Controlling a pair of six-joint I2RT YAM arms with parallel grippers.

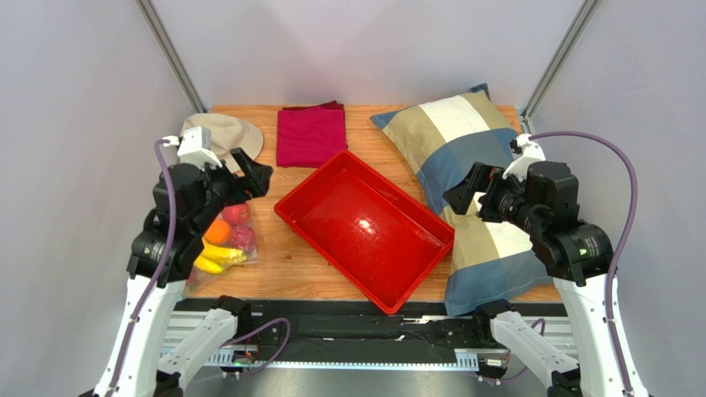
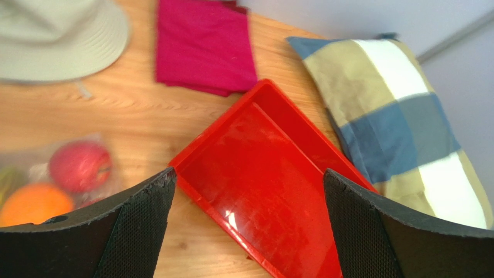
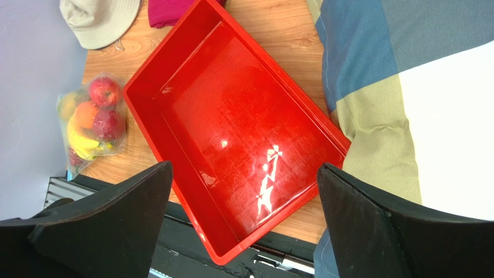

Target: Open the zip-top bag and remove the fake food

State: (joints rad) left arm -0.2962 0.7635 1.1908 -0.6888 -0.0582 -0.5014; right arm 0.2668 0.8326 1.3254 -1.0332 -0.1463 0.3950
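On the table (image 1: 273, 269) the tray (image 1: 365, 225) lies in the middle, turned at a slant, with the folded cloth (image 1: 311, 136) just behind its far corner and the hat (image 1: 225, 132) left of that cloth, in the far left corner. The pillow (image 1: 464, 141) lies right of the tray, against its right side, and runs from the far edge to the near edge. The bag (image 1: 236, 256) lies left of the tray near the table's left edge, in front of the hat, with the toy fruit (image 1: 219, 232) inside it.

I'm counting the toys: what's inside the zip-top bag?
Inside the zip-top bag: a red apple, an orange, yellow bananas and a darker red piece. Anything beneath them is hidden.
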